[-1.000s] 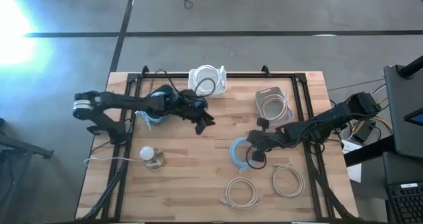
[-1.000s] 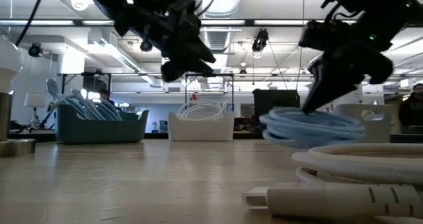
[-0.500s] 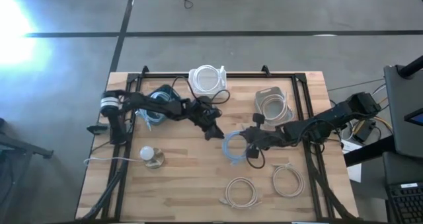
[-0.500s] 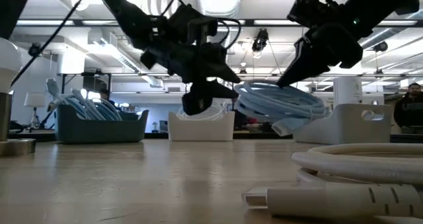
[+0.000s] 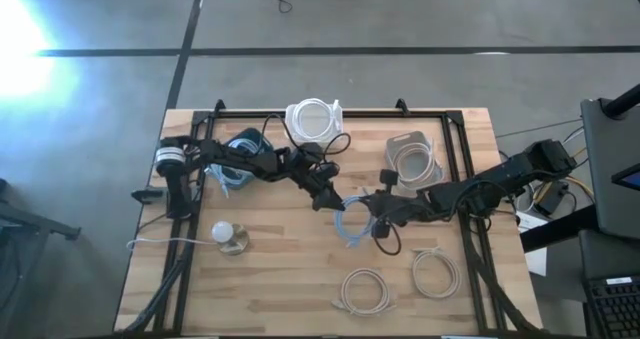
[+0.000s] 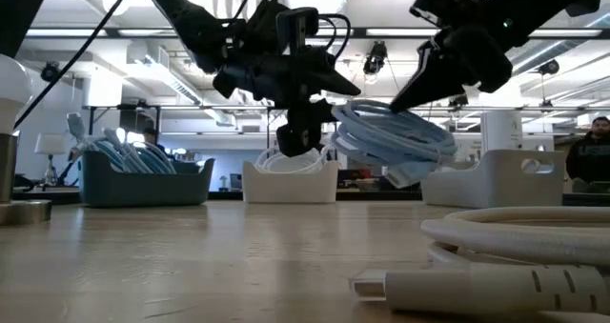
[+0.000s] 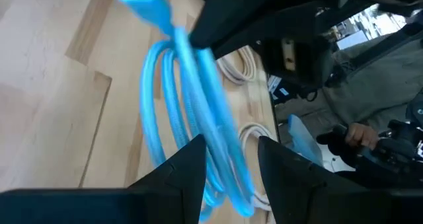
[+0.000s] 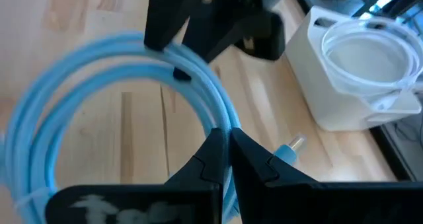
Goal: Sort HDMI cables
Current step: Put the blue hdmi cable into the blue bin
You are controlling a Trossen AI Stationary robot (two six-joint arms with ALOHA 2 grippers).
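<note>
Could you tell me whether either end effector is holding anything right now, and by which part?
The right end effector is shut on the light blue cable coil, gripping its bundled loop strands. The left end effector straddles the loop's far side, apparently open.

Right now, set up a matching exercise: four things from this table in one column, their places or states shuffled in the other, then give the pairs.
Things
1. light blue coil
2. white bin
3. dark bin
4. two beige coils

Places or states
A. lying flat on the table's near edge
B. far edge, holding a white coil
C. held in the air between both grippers
D. left side, holding blue cables

Pairs: 1-C, 2-B, 3-D, 4-A
</note>
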